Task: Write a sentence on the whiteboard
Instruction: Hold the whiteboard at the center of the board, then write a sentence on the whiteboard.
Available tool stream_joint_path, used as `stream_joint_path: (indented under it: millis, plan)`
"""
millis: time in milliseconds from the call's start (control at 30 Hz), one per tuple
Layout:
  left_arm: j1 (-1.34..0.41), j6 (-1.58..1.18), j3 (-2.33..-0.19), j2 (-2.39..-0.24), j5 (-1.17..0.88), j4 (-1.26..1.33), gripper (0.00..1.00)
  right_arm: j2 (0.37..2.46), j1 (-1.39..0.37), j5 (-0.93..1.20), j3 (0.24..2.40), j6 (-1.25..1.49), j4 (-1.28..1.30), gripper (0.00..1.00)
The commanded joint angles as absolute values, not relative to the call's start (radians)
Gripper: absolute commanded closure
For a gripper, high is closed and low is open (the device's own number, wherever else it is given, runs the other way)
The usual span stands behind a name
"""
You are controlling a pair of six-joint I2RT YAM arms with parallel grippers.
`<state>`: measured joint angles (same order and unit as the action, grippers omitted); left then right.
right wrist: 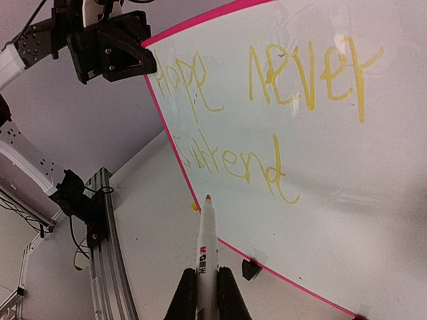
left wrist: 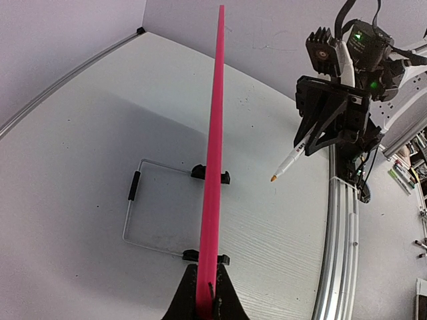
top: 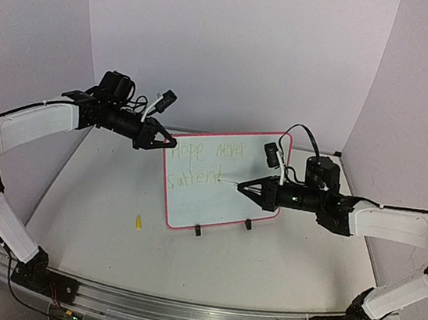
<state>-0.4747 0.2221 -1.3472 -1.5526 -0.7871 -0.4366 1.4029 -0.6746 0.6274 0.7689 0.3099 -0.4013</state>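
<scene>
The whiteboard [top: 224, 205] with a red-pink frame stands upright mid-table on two black clip feet [top: 198, 231]. The sentence [top: 200, 176] in yellow-green reads "Hope never" above "Surrend"; it shows clearly in the right wrist view [right wrist: 230, 167]. My left gripper [top: 161, 139] is shut on the board's top left corner; its own view shows the pink edge [left wrist: 213, 167] between the jaws of the left gripper [left wrist: 207, 300]. My right gripper [top: 246, 186] is shut on a white marker [right wrist: 207, 253], its orange tip a little off the board below "Surrend". The marker also shows in the left wrist view [left wrist: 291, 160].
A small yellow cap [top: 138, 221] lies on the table to the left of the board's left end. A thin wire stand [left wrist: 133, 213] rests on the table behind the board. An aluminium rail [top: 178, 309] runs along the near edge. White walls enclose the table.
</scene>
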Motion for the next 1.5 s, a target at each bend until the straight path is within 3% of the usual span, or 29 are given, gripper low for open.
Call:
stream_joint_path:
  millis: [0, 233, 1000, 1467]
  plan:
    - [-0.471, 0.271, -1.350, -1.523, -0.772, -0.452, 1.00, 1.427, -0.673, 0.620, 0.818, 0.275, -0.410, 1.00]
    - [-0.471, 0.275, -1.350, -1.520, -0.769, -0.456, 1.00, 1.407, -0.671, 0.522, 0.789, 0.260, -0.433, 1.00]
    - [-0.471, 0.275, -1.350, -1.514, -0.765, -0.459, 1.00, 1.506, -0.641, 0.501, 0.787, 0.279, -0.507, 1.00]
    - [-0.471, 0.277, -1.350, -1.509, -0.762, -0.458, 1.00, 1.459, -0.620, 0.449, 0.746, 0.290, -0.516, 1.00]
